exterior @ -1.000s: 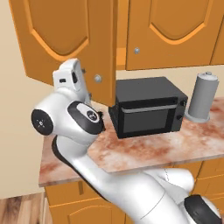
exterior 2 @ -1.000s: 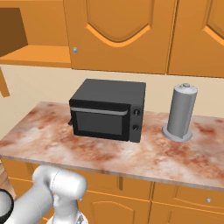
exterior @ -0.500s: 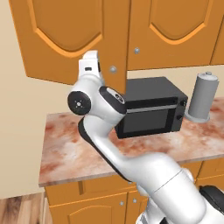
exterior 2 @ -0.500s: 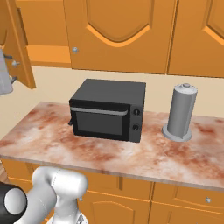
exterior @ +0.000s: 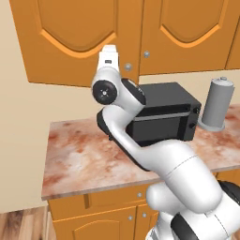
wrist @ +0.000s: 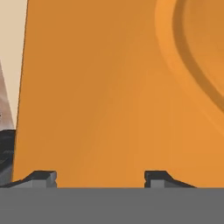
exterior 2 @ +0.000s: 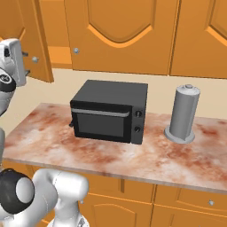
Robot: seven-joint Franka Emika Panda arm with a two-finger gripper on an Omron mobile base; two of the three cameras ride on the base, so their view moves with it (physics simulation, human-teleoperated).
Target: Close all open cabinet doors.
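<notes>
Hand view gives me the gripper (wrist: 100, 177) with its tips spread wide, empty, right up against the leftmost cabinet door (wrist: 109, 96). From the right base view that door (exterior 2: 31, 40) stands slightly ajar, above the marble counter (exterior 2: 111, 155), left of the black microwave (exterior 2: 108, 111).

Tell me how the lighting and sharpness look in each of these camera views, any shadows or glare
Left base view: flat, even rendered light, no glare, sharp; soft shading under the cabinet door. Right base view: equally crisp, faint shadows beside the microwave and grey canister on the counter. Hand view: the door fills it close up, smooth and textureless, with the gripper in crisp outline.
</notes>
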